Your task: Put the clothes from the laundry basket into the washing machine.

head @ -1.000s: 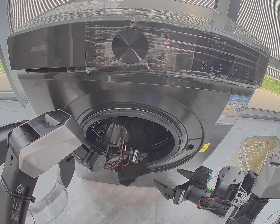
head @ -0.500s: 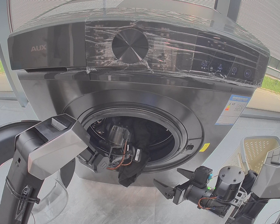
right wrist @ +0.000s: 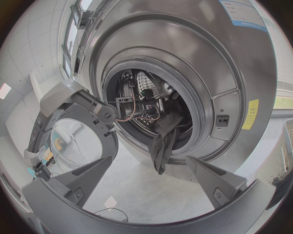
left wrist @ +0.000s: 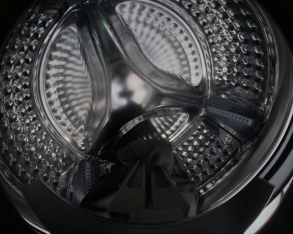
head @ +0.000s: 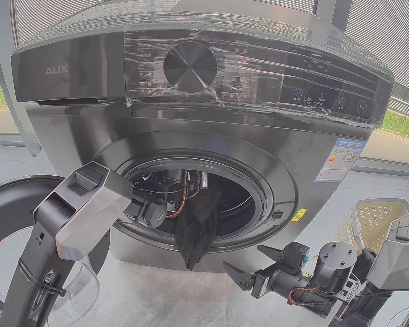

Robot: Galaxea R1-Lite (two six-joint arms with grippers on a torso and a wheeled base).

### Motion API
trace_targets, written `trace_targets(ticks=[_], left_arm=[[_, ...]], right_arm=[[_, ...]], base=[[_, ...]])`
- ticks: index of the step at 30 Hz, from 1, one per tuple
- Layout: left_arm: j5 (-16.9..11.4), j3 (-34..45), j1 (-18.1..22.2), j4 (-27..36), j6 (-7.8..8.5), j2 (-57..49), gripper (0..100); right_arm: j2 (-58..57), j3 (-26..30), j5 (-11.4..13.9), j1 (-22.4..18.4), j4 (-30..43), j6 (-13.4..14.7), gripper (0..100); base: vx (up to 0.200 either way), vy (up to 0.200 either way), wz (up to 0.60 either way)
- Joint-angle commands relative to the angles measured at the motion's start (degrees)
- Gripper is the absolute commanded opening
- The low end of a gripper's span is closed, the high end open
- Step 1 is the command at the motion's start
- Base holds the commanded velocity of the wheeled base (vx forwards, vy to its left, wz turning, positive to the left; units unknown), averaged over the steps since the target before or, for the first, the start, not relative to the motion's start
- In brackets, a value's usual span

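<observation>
Two arms work at the front of the washing machine (head: 309,152). The left arm comes from the near left with its elbow bent high. Its forearm runs right through the round opening, with the wrist near the top of it. The left gripper (left wrist: 149,182) is clamped on a black garment (head: 197,232), which hangs over the opening's lower rim with its tail outside the drum (left wrist: 232,54). The right arm lies low at the near right, beside the laundry basket (head: 379,219), with its forearm pointing left. The right gripper (head: 242,258) hovers above the floor, fingers spread wide.
</observation>
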Motion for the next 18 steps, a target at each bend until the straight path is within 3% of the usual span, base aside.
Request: trace_targets(ticks=[1, 2, 9, 15, 18], left_arm=[[0.5, -2.36, 0.21, -0.18, -0.13, 3.28, 0], [0.5, -2.27, 0.21, -0.27, -0.13, 3.2, 100], [-0.21, 4.24, -0.58, 0.7, -1.53, -1.9, 100], [-8.21, 19.62, -3.57, 5.88, -1.45, -11.48, 100], [-9.52, 22.43, -4.36, 5.88, -1.18, -12.01, 100]], right_arm=[[0.05, -0.15, -0.04, 0.1, -0.05, -0.01, 100], [0.05, -0.15, -0.04, 0.1, -0.05, -0.01, 100], [0.05, -0.15, -0.04, 0.1, -0.05, 0.08, 100], [0.14, -0.15, -0.04, 0.19, -0.05, -0.01, 100], [0.05, -0.15, -0.04, 0.19, -0.05, -0.01, 100]], base=[[0.0, 0.0, 0.0], [0.0, 0.0, 0.0], [0.0, 0.0, 0.0], [0.0, 0.0, 0.0], [0.0, 0.0, 0.0]])
